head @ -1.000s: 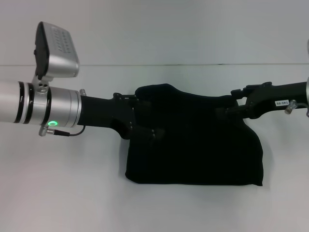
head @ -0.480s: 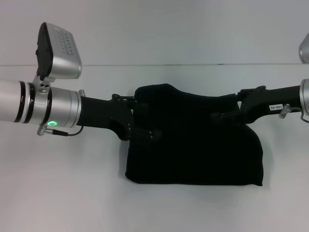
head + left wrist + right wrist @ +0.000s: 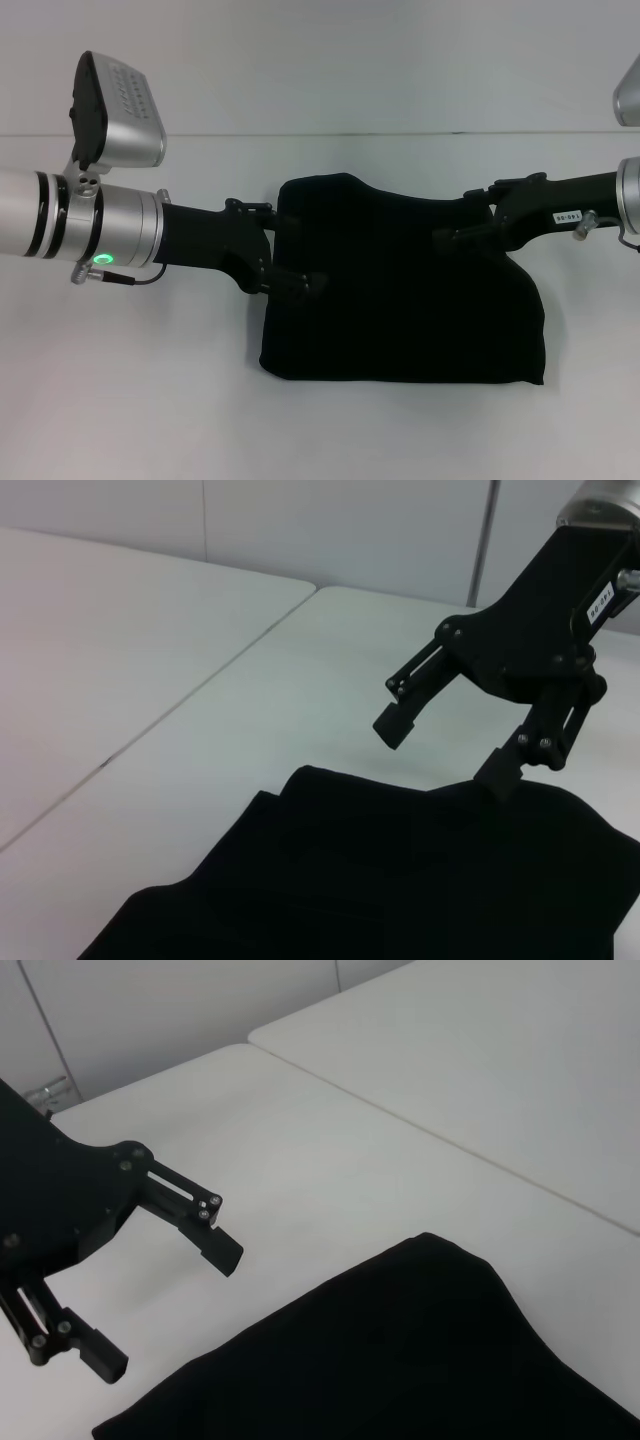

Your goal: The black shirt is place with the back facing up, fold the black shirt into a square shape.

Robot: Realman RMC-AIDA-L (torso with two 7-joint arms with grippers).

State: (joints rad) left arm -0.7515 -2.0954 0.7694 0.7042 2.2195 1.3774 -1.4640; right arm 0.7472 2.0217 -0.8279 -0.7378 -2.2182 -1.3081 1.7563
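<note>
While the black shirt (image 3: 400,290) lies folded into a soft, roughly square bundle of matte cloth in the middle of the smooth white desk (image 3: 150,400), its near edge is straight and its far edge rises in a rounded hump toward the left. At the shirt's left edge the left gripper (image 3: 290,250) hangs with its slim black fingers (image 3: 215,1240) spread apart and nothing between them. At the far right corner the right gripper (image 3: 462,222) is likewise open, its blocky pads (image 3: 392,727) well above the cloth.
</note>
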